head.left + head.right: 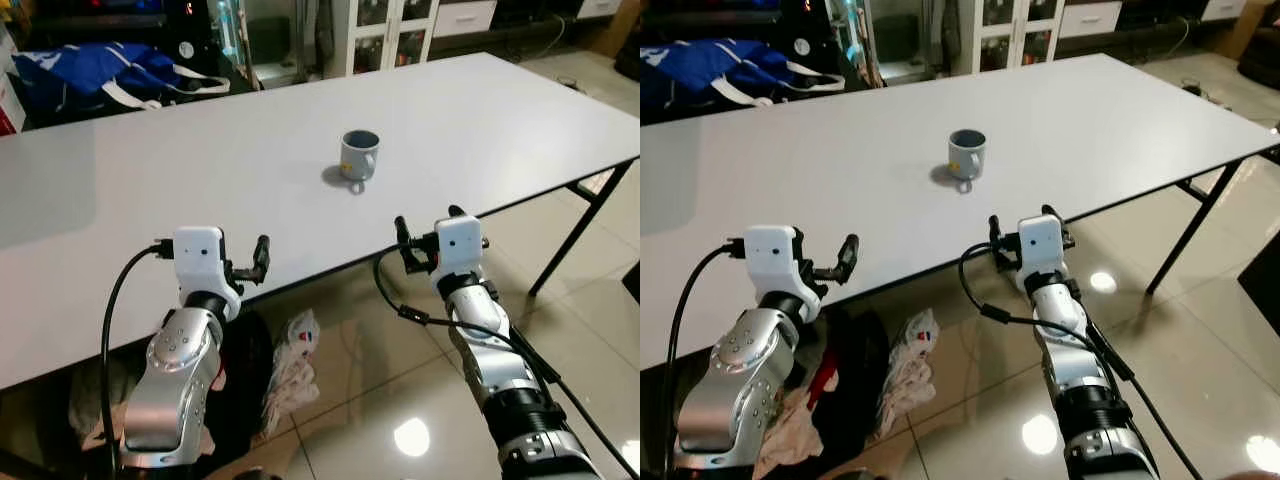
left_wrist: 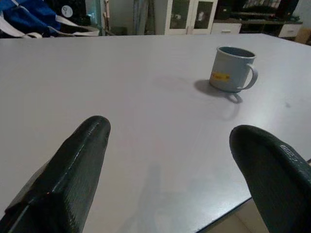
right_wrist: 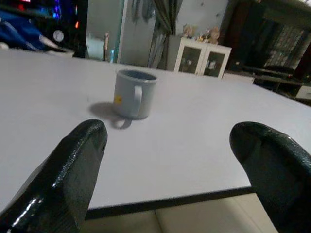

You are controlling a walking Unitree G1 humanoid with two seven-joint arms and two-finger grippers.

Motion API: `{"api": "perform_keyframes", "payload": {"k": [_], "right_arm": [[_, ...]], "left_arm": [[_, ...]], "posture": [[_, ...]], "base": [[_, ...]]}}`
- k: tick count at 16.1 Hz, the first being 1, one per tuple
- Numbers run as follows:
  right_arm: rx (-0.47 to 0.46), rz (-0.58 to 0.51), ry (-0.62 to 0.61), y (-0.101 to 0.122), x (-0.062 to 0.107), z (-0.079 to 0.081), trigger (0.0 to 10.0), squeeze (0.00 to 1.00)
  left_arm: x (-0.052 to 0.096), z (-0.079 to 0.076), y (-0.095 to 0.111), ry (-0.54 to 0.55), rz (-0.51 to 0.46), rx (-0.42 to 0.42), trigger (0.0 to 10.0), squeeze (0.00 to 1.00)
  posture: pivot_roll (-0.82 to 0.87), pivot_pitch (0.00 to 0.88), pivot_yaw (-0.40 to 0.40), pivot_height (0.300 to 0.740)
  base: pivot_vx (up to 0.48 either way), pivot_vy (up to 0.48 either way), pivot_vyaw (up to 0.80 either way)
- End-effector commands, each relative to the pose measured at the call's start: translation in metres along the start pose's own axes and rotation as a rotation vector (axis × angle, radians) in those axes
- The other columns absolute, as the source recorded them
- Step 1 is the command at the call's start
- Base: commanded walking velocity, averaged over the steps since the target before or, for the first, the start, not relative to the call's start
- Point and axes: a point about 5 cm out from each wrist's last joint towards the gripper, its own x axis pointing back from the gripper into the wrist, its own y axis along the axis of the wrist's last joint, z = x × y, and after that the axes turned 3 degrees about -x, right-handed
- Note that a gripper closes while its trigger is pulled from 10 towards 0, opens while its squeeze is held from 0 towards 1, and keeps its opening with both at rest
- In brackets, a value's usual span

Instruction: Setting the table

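Observation:
A grey-blue mug (image 1: 359,155) with a yellow label stands upright near the middle of the long white table (image 1: 180,170), its handle turned toward the front edge. My left gripper (image 1: 250,262) hovers open and empty just over the table's front edge, left of the mug and well short of it. Over to the right, my right gripper (image 1: 428,228) is held open and empty at the front edge, slightly right of the mug. The left wrist view has the mug (image 2: 232,69) ahead of the spread fingers (image 2: 77,170). The right wrist view has the mug (image 3: 134,93) beyond the fingers (image 3: 73,170).
A blue bag (image 1: 90,70) lies at the table's far left corner. White cabinets (image 1: 390,30) stand behind the table. Crumpled clothes and bags (image 1: 290,370) lie on the shiny tiled floor under the table. A black table leg (image 1: 580,235) slants at the right.

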Motion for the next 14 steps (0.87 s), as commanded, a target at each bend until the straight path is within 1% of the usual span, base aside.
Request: {"api": "perform_keyframes", "payload": {"k": [1,7,9,11,13,14], "right_arm": [[0.001,-0.02,0.026,0.0079,-0.0044,0.0044,10.0,0.0],[0.002,-0.012,0.044,0.0093,-0.0041,0.0059,10.0,0.0],[-0.008,-0.004,0.032,0.0087,-0.005,0.005,10.0,0.0],[-0.014,-0.002,0.037,0.0089,-0.0056,0.0061,10.0,0.0],[-0.023,-0.002,0.038,0.0088,-0.0042,0.0094,10.0,0.0],[-0.049,-0.002,0.021,0.0082,-0.0017,0.0081,10.0,0.0]], "left_arm": [[-0.0008,0.0021,-0.0002,0.013,-0.003,-0.005,10.0,0.0],[-0.0025,-0.0007,0.0019,-0.001,-0.021,-0.003,10.0,0.0],[-0.0031,-0.0009,0.0013,-0.001,-0.019,0.0,10.0,0.0],[-0.0041,-0.0013,0.001,-0.003,-0.016,-0.001,10.0,0.0],[-0.0053,-0.0006,-0.0003,-0.002,-0.011,0.0,10.0,0.0],[-0.006,0.0007,-0.0015,-0.001,-0.006,0.001,10.0,0.0]], "posture": [[-0.03,0.0,0.031,0.74],[-0.04,0.0,0.033,0.74],[-0.04,0.0,0.032,0.74],[-0.04,0.0,0.032,0.74],[-0.05,0.0,0.037,0.74],[-0.05,0.0,0.039,0.74]], "base": [[0.0,0.0,0.79],[0.0,0.0,0.79],[0.0,0.0,0.0],[0.0,0.251,0.0],[0.0,0.478,0.0],[0.0,0.48,0.0]]}}
